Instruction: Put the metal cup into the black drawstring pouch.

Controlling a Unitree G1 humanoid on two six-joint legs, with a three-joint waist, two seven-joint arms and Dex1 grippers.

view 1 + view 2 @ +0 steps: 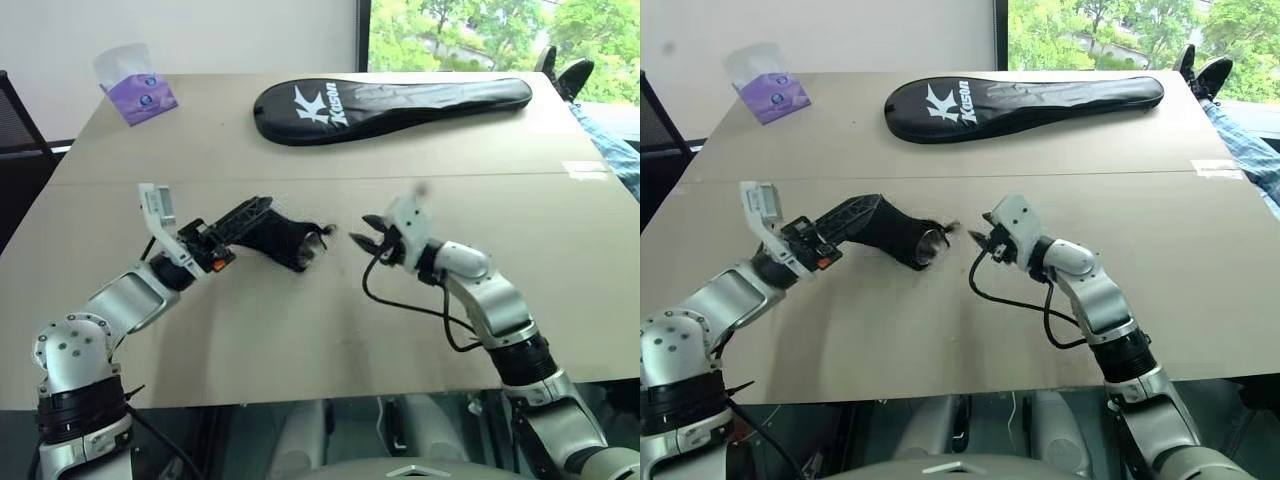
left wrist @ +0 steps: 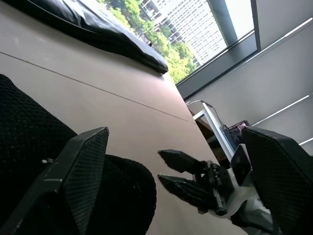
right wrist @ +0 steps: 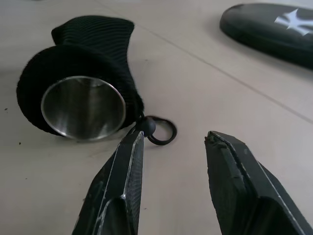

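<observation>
**Cup in pouch, both pincers released**

Metal cup [image 3: 80, 107] lies on its side inside the black drawstring pouch [image 3: 93, 54], open mouth facing the right arm. Rim and shiny inner wall are visible in the pouch opening; the fabric wraps the cup's body all round. Pouch rests on the tabletop [image 1: 300, 330], roughly mid-width, nearer the robot's edge than the far edge.

Drawstring cord [image 3: 164, 132] with its small bead trails out of the pouch mouth onto the tabletop, forming a loop just beside the rim.

Left pincer [image 1: 250, 215]: fingers spread wide, released. They reach over the closed end of the pouch; in the left wrist view one finger [image 2: 85, 169] sits against the mesh fabric, the other stands well apart from it. Not clamped on the pouch.

Right pincer [image 3: 171, 161]: fingers parted, grasping nothing. Tips sit just in front of the pouch mouth, low over the tabletop; one tip is just beside the cord bead, contact cannot be told.

Other items: long black racket cover [image 1: 390, 105] with white lettering lies along the far edge. Purple tissue pack [image 1: 140, 90] sits at the far left corner. Strip of clear tape [image 1: 585, 170] near the right edge.
</observation>
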